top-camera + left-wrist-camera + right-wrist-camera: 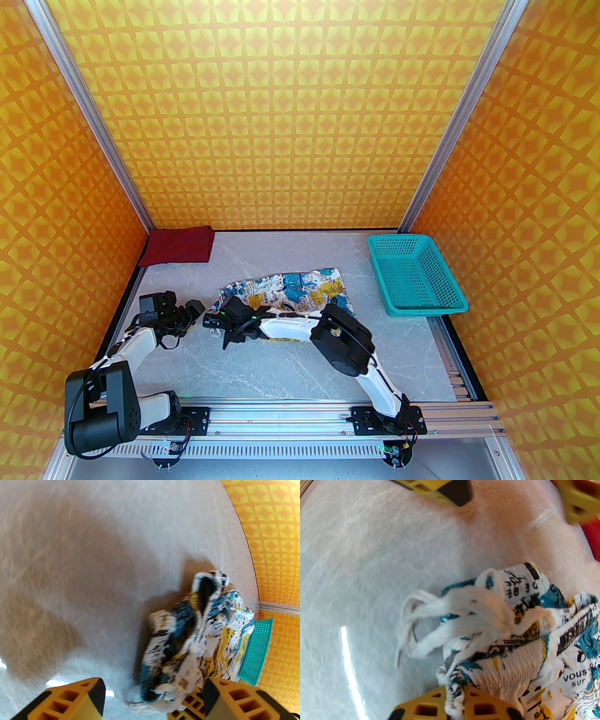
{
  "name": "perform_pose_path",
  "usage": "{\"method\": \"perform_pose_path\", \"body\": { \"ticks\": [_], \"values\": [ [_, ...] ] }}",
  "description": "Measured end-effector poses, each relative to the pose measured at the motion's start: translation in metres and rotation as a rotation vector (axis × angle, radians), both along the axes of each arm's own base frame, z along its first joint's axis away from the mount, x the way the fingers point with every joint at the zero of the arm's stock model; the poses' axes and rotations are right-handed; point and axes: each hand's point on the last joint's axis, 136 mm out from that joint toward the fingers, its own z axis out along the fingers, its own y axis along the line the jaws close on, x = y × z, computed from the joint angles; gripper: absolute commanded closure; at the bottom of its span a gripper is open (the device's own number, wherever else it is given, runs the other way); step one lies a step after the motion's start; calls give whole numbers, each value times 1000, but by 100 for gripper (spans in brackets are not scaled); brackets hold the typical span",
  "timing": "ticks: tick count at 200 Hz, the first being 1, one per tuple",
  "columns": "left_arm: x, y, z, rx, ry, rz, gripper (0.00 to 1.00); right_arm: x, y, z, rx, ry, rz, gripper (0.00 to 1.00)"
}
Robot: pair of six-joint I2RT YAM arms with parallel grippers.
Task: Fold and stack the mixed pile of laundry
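At the far left corner of the counter (281,365) the dark red T-shirt (178,246) lies folded into a flat rectangle, well apart from everything else. Near the middle of the counter, the white printed garment (300,290) is spread lengthwise from left to right, and its blue, mustard and black graphics face up. The right arm reaches across its near edge. At the garment's left end the right pincer (211,323) is clamped on the cloth. In the right wrist view its yellow fingers (487,706) meet on a gathered, elastic-looking hem of the printed garment (522,662), which bunches up just beyond the right pincer (455,702). A white drawstring (440,630) trails from that bunch onto bare counter. The left pincer (194,309) sits just to the left of the right one, pointed toward the garment. In the left wrist view the left pincer (153,691) stands wide with nothing gripped. The crumpled end of the printed garment (192,630) lies just ahead of it, blurred. In the right wrist view, bare counter shows between the cloth and the left fingers (450,491). At the far right corner stands the teal basket (398,237), close to the garment's right end but not touching it, and it also shows behind the cloth in the left wrist view (256,648).
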Motion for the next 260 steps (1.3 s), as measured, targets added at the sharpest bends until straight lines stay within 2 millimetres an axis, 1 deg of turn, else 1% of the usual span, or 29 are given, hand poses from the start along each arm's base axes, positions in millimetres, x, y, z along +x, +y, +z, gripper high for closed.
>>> {"method": "perform_pose_path", "body": {
  "ticks": [14, 24, 50, 68, 85, 121, 141, 154, 171, 181, 189, 199, 204, 210, 220, 230, 239, 251, 260],
  "values": [
    [-2, -8, -2, -24, 10, 0, 23, 3, -6, 11, 41, -7, -5, 100],
    [-1, -18, -1, -41, 8, -16, 20, 6, -9, 19, 73, -13, -9, 100],
    [10, -41, 9, -89, -41, -42, 15, 9, -9, 45, 163, -34, 0, 100],
    [17, -52, 10, -121, -52, -47, 13, 10, -6, 57, 208, -46, 12, 100],
    [23, -62, 4, -151, -39, -46, 12, 8, -3, 61, 231, -46, 26, 100],
    [29, -78, -9, -198, -6, -43, 12, 2, -3, 56, 241, -27, 48, 100],
    [37, -84, -8, -218, -17, -38, 13, 0, -3, 55, 244, -21, 56, 100],
    [43, -89, -8, -231, -24, -35, 19, -1, -2, 54, 247, -18, 60, 100],
    [50, -94, -10, -244, -32, -34, 33, -1, -2, 54, 247, -18, 60, 99],
    [53, -98, -14, -250, -26, -35, 45, -1, -2, 55, 248, -19, 58, 91],
    [54, -101, -17, -251, -20, -36, 57, -1, -3, 54, 251, -19, 56, 81],
    [55, -103, -21, -255, -7, -25, 76, -2, -4, 54, 257, -10, 44, 66],
    [55, -104, -22, -254, -8, -26, 84, -3, -5, 54, 256, -12, 48, 61],
    [57, -104, -23, -256, -9, -17, 91, -4, -7, 55, 257, -10, 45, 55],
    [60, -104, -21, -259, -22, -3, 99, -6, -12, 58, 266, 2, 24, 50],
    [64, -103, -17, -254, -48, 4, 100, -10, -18, 65, 276, 7, 12, 46],
    [66, -101, -14, -248, -63, 10, 100, -14, -26, 76, 296, 22, -13, 45],
    [68, -100, -9, -233, -86, 9, 100, -15, -39, 95, 334, 50, -69, 44],
    [68, -99, -5, -213, -101, -2, 100, -14, -51, 113, 374, 84, -134, 44]
  ]
}}
